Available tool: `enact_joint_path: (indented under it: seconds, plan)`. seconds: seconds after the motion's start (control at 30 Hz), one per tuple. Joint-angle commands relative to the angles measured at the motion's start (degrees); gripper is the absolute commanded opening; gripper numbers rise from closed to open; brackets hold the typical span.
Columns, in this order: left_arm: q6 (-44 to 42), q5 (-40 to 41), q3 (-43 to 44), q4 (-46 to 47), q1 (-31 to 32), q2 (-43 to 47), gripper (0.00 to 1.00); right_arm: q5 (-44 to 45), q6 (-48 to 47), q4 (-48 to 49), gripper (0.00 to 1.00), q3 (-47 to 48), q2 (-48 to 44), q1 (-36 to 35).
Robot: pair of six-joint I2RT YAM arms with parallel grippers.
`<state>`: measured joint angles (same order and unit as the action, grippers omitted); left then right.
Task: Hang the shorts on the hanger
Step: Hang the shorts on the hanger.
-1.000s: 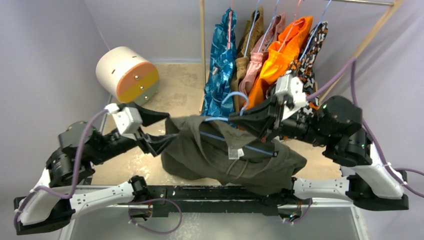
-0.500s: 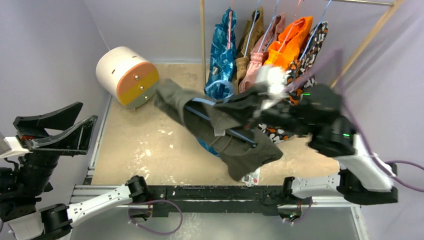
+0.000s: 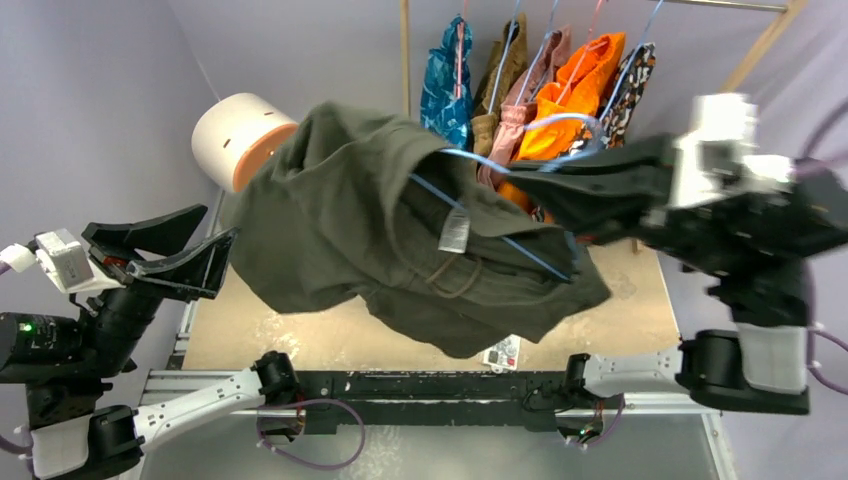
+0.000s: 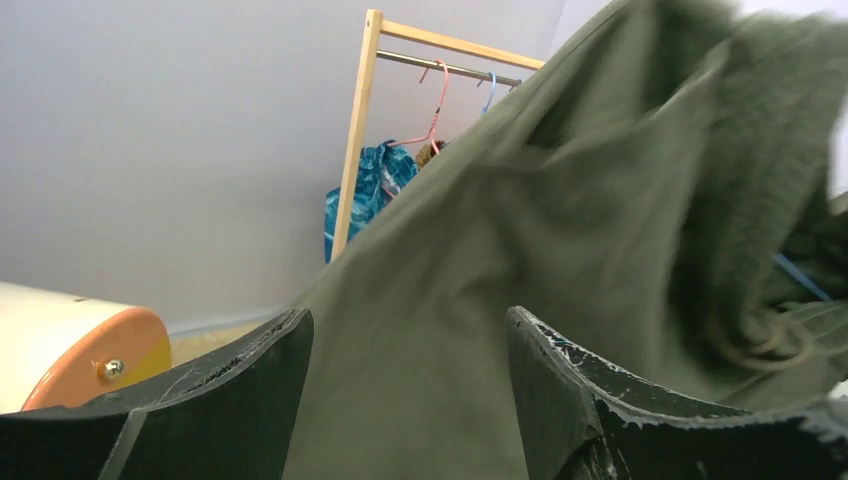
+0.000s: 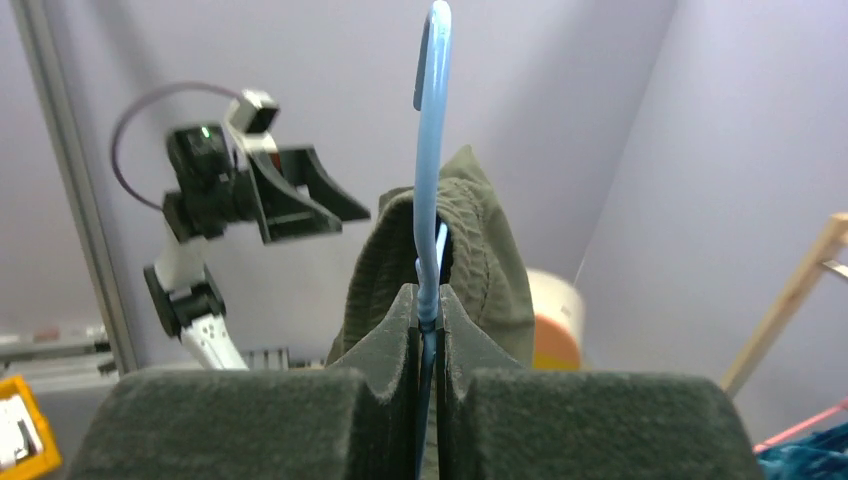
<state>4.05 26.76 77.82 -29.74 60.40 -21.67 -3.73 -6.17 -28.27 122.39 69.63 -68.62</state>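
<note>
Confirmed at right wrist only: right gripper [image 5: 428, 303] pinching hanger [image 5: 431, 150] wire. Noted from above: shorts [image 3: 370, 235] draped across hanger, aloft; left gripper [image 3: 212, 227] spread, empty, at left.

Dark olive fabric shorts [image 3: 380, 240] draped over thin light-blue wire hanger [image 3: 520, 247], aloft above table [image 3: 250, 330]; right gripper [image 3: 518, 186] at right, clamping hanger. At left, left gripper [image 3: 216, 228]. Behind: white-orange cylinder [image 3: 235, 130], wooden clothes rack [image 3: 405, 50].

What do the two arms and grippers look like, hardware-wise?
Both arms: black links, white shells near the bases, purple cables. Left gripper: black wedge-shaped jaws with scuffed edges, white camera block behind. Right gripper: dark jaws with foam-like texture, white block behind. Green LED on the left arm.
</note>
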Motion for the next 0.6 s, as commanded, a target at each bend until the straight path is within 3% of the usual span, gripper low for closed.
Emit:
enact_joint_path:
  seconds: [0.0, 0.17, 0.57]
  plan:
    - [1.2, 0.5, -0.1, 1.1, -0.1, 0.3, 0.69, 0.7, 0.7, 5.2, 0.0, -9.1, -3.1, 0.0]
    - [0.6, 0.7, 0.1, 2.1, -0.2, -0.5, 0.69, -0.6, 2.4, 4.0, 0.0, -15.6, -3.9, 0.0]
    - [1.2, -3.5, -1.2, 4.4, -0.1, -3.4, 0.69, -3.2, 0.8, 2.0, 0.0, -9.9, -1.8, -0.1]
